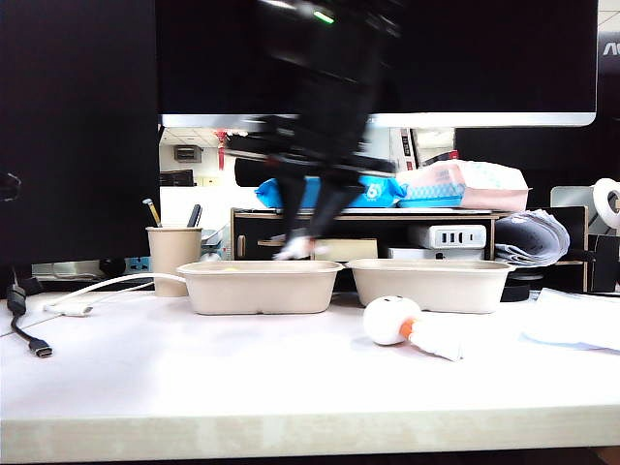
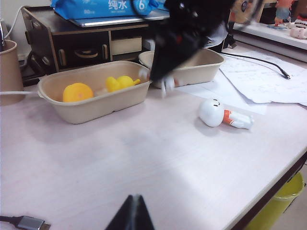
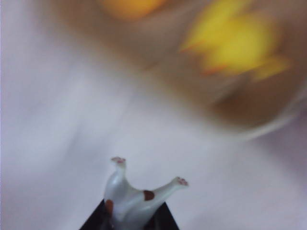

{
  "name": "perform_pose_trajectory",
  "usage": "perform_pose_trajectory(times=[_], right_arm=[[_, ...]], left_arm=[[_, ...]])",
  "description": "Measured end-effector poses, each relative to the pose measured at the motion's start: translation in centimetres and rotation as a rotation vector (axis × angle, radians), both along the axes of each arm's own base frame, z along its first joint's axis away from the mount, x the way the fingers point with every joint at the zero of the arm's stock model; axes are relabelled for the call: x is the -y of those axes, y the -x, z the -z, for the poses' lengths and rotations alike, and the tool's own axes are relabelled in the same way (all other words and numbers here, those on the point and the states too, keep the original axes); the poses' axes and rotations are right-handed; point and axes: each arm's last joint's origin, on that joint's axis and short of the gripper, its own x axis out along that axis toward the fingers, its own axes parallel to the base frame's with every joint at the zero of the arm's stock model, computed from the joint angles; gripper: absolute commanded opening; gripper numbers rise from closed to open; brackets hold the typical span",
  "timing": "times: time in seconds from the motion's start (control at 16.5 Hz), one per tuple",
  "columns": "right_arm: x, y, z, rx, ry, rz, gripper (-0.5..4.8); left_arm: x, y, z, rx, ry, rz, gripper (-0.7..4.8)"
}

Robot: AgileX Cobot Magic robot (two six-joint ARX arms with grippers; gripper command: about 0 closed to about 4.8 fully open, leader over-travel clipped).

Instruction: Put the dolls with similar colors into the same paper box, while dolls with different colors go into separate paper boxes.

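Right tool (image 3: 129,215) clamped on spotted white doll (image 3: 132,196), airborne over yellow-doll box (image 2: 91,103): carry past it to empty box (image 2: 201,67), release low; left tool (image 2: 132,213) reads closed.

Two yellow dolls (image 2: 98,88) lie in the left paper box (image 2: 91,108); the round-headed white doll (image 2: 221,115) lies on its side in front of the right box; the tiny spotted doll (image 3: 132,199) is held aloft; the right box (image 1: 431,284) stands beside.
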Motion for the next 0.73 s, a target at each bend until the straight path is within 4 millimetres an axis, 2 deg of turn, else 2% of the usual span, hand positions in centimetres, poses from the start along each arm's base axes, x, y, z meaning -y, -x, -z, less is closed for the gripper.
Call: perform_pose_trajectory(times=[0.3,0.42,0.67,0.73], right_arm=[[5.1,-5.0,-0.7,0.136,-0.057,0.123,0.87],[8.0,-6.9,-0.3,0.148,-0.054,0.205,1.09],[10.7,-8.1,-0.1,0.139,-0.047,0.264,1.09],[10.8,-8.1,0.0,0.127,-0.047,0.254,1.36]], left_arm=[[0.0,0.0,0.0,-0.001,0.000,0.000,-0.05],[0.0,0.0,0.0,-0.001,0.000,0.001,-0.05],[0.0,0.0,0.0,-0.001,-0.001,0.001,-0.05],[0.0,0.0,0.0,-0.001,-0.001,0.000,-0.05]])
